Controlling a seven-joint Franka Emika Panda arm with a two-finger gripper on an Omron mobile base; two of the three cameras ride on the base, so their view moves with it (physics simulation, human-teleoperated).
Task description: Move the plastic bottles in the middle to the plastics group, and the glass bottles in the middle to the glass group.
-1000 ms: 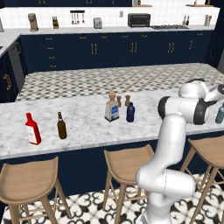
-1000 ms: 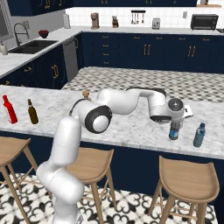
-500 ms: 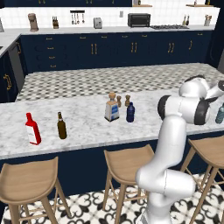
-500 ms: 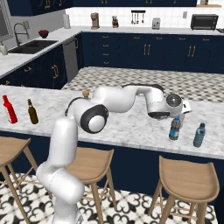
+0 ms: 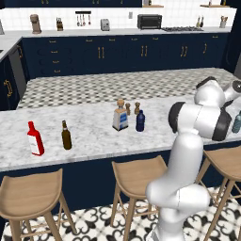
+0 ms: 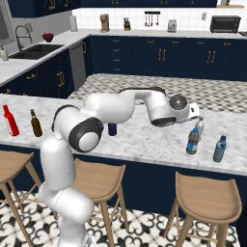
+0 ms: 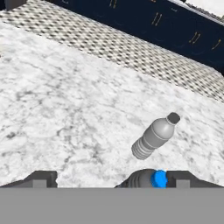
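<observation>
Simulated kitchen w/ navy cabinets and a long white marble counter; wooden stools stand along its near edge.

Left base view: at the counter's left end, a red bottle w/ white label and a slim brown beer bottle stand upright, near each other. Mid-counter, a square cork-stoppered bottle w/ blue-and-white label stands just left of an opaque dark blue bottle; two small shakers sit behind them. The white arm rises at lower right and blocks most of the right end; a teal-tinted bottle peeks past it at the picture's edge.

Right base view gives the right end that the other cam hides: a clear bottle w/ blue label and cap upright near the front edge, a small clear grey-capped bottle just behind it, and the teal one a bit further right. The arm stretches across the counter to them, hiding the mid-counter cork bottle; the dark blue bottle shows under the arm. Gripper itself is hard to make out here, behind the wrist.

Hand view: looks down on the marble. The gripper has its finger tips set wide apart, clamping nothing. The blue-capped bottle's top sits between them, close to the right-hand tip; contact can't be told. The grey-capped bottle stands just beyond.
</observation>
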